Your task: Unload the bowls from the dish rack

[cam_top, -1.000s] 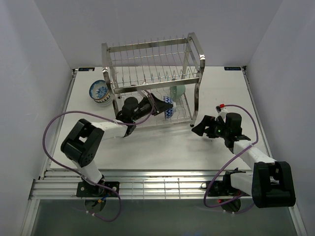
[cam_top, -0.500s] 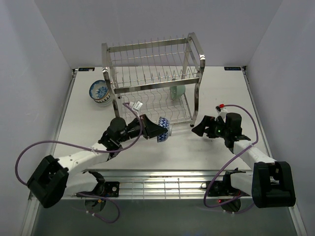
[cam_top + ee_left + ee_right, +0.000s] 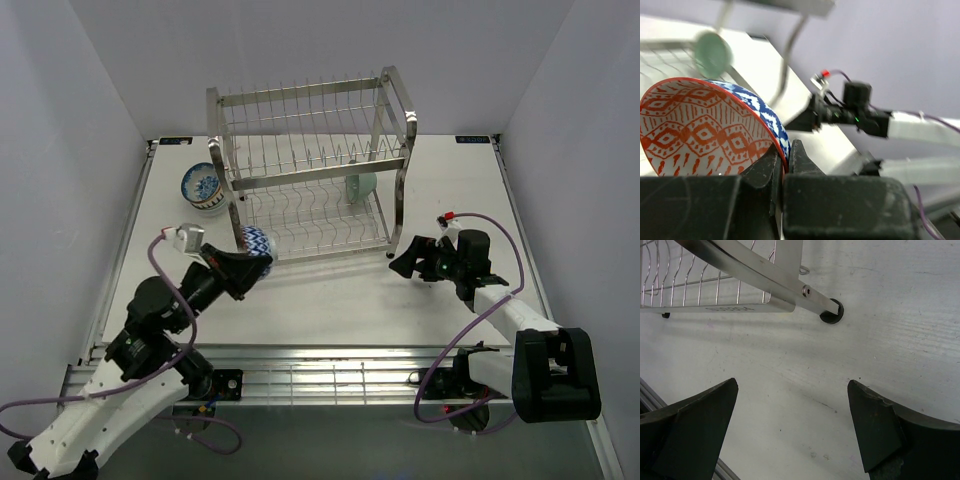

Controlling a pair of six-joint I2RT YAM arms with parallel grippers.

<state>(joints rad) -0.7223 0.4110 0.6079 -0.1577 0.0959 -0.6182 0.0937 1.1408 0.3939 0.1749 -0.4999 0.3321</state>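
Red-and-blue patterned ceramic bowl [image 3: 256,243]: rim pinched tight in left hand [image 3: 238,268], left-front of steel wire dish rack [image 3: 320,171], white tabletop [image 3: 320,300] below.

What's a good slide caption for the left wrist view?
Left gripper pinching the rim of a red-and-blue patterned bowl, with the right arm and a mint green bowl blurred behind.

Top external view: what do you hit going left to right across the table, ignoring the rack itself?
Order: blue-and-white bowl → red-and-blue bowl → green bowl, standing in the rack → right tool.
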